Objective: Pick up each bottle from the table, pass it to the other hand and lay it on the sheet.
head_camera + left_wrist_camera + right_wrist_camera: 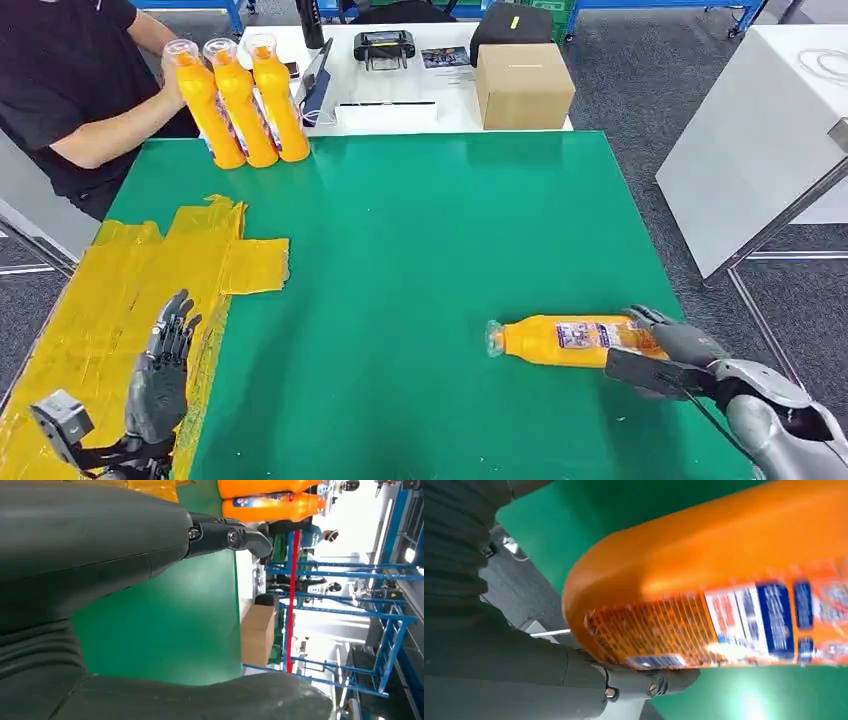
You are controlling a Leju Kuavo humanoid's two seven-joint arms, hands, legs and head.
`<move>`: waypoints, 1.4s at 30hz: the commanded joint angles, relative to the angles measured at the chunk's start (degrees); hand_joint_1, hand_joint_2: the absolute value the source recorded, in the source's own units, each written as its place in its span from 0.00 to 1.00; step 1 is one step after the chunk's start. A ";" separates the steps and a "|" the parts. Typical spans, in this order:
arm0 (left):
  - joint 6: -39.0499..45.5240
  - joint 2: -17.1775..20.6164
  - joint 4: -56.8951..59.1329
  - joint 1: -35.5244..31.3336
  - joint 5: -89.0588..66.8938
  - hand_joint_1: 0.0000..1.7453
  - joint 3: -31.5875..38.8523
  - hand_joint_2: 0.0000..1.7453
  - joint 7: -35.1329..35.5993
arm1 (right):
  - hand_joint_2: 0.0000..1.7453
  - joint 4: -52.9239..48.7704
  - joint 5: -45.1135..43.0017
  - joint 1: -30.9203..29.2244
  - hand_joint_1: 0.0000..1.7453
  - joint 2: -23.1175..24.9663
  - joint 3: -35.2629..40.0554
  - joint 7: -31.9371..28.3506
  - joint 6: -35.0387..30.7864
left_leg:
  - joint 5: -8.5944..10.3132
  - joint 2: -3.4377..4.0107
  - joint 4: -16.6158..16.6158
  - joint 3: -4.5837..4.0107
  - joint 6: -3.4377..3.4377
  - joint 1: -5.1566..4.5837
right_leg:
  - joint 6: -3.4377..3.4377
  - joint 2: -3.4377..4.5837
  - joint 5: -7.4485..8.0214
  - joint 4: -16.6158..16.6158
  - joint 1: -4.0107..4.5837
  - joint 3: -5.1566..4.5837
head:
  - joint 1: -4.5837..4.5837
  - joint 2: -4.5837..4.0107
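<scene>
1 orange juice bottle (570,340) is seen lying on its side on the green table (420,260), long axis running across the robot's front, cap toward the left hand (165,375) and base at the right hand (665,355), whose fingers (644,682) are open against the labelled base end. The left hand is held flat above the yellow sheet (130,270), fingers apart and empty, well apart from the bottle. The handover is judged to depend on the cap end being carried across toward that hand; 3 more bottles (240,100) stand upright at the far edge, steadied by a person's hand (172,85).
</scene>
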 commanded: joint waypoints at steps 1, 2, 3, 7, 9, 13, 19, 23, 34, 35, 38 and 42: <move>0.65 2.04 4.94 -2.22 0.96 0.00 -2.79 0.00 0.06 | 1.00 8.45 1.70 -4.93 0.00 -0.09 10.00 0.23 -2.06 | 0.03 0.14 -0.07 0.08 -0.12 0.20 | -0.16 0.18 0.15 -0.22 0.20 0.11 | -0.02 0.00; 0.74 1.79 4.42 -1.86 1.03 0.00 -2.52 0.00 0.17 | 1.00 9.27 2.70 -5.80 0.00 1.26 10.30 0.46 -3.56 | 0.03 0.11 -0.08 0.11 -0.09 0.15 | -0.12 0.13 0.12 -0.19 0.15 0.13 | -0.02 0.00; 0.57 1.69 3.92 -1.50 1.09 0.00 -2.37 0.00 0.22 | 1.00 9.74 3.12 -6.44 0.00 2.16 10.58 0.64 -4.12 | 0.01 0.13 -0.07 0.12 -0.08 0.13 | -0.10 0.15 0.10 -0.16 0.13 0.11 | 0.02 0.00; 0.48 1.24 2.85 -0.67 1.11 0.00 -1.72 0.00 0.43 | 1.00 9.98 4.60 -7.54 0.00 3.73 10.73 1.12 -5.86 | 0.00 0.23 -0.06 0.13 -0.08 0.14 | -0.10 0.22 0.09 -0.15 0.15 0.13 | -0.02 0.00; 0.31 1.09 2.35 -0.26 1.16 0.00 -1.52 0.00 0.43 | 1.00 9.25 4.60 -7.54 0.00 3.78 10.55 1.14 -5.96 | 0.00 0.24 -0.06 0.12 -0.08 0.15 | -0.10 0.24 0.10 -0.14 0.16 0.11 | -0.02 0.00; -0.08 0.50 1.63 0.36 1.10 0.00 -0.74 0.00 0.64 | 1.00 7.51 5.04 -6.23 0.00 5.09 8.53 1.02 -7.46 | 0.00 0.21 -0.03 0.06 -0.06 0.13 | -0.08 0.20 0.08 -0.10 0.15 0.07 | 0.00 0.00; -0.74 -0.34 -0.03 1.55 0.79 0.00 0.31 0.00 0.88 | 1.00 5.07 6.64 -4.43 0.00 8.72 6.25 0.35 -10.36 | -0.02 0.27 -0.03 0.08 -0.09 0.17 | -0.10 0.26 0.08 -0.11 0.18 0.10 | 0.00 0.00; -1.10 -0.17 0.08 1.53 0.85 0.00 0.62 0.00 0.71 | 1.00 2.22 4.33 -3.36 0.00 7.72 5.40 -2.03 -9.88 | 0.01 0.19 -0.01 0.06 -0.08 0.14 | -0.11 0.18 0.07 -0.08 0.15 0.07 | 0.00 0.00; -1.06 -0.30 0.32 1.33 0.89 0.00 0.54 0.00 0.62 | 1.00 -0.12 1.79 -3.04 0.00 4.04 9.45 -1.87 -6.55 | -0.02 0.21 0.01 0.04 -0.09 0.15 | -0.11 0.21 0.06 -0.07 0.16 0.06 | 0.00 0.00; -0.99 -0.31 0.40 1.21 0.93 0.00 0.46 0.00 0.67 | 1.00 0.17 1.51 -3.13 0.00 3.75 9.81 -1.62 -6.24 | -0.01 0.16 0.01 0.05 -0.05 0.08 | -0.06 0.16 0.03 -0.03 0.09 0.05 | -0.02 0.00; -0.91 -0.31 0.50 1.04 0.96 0.00 0.35 0.00 0.71 | 1.00 0.44 1.38 -3.25 0.00 3.15 10.27 -1.39 -5.71 | -0.01 0.19 0.02 0.04 -0.08 0.16 | -0.12 0.20 0.07 -0.08 0.17 0.06 | 0.00 0.00; -0.39 0.47 2.20 -0.25 1.23 0.00 -1.13 0.00 0.84 | 1.00 -0.03 -2.92 -3.36 0.21 -2.27 13.36 0.10 -1.12 | 0.01 0.14 0.00 0.04 -0.06 0.10 | -0.08 0.14 0.05 -0.05 0.11 0.07 | 0.00 0.00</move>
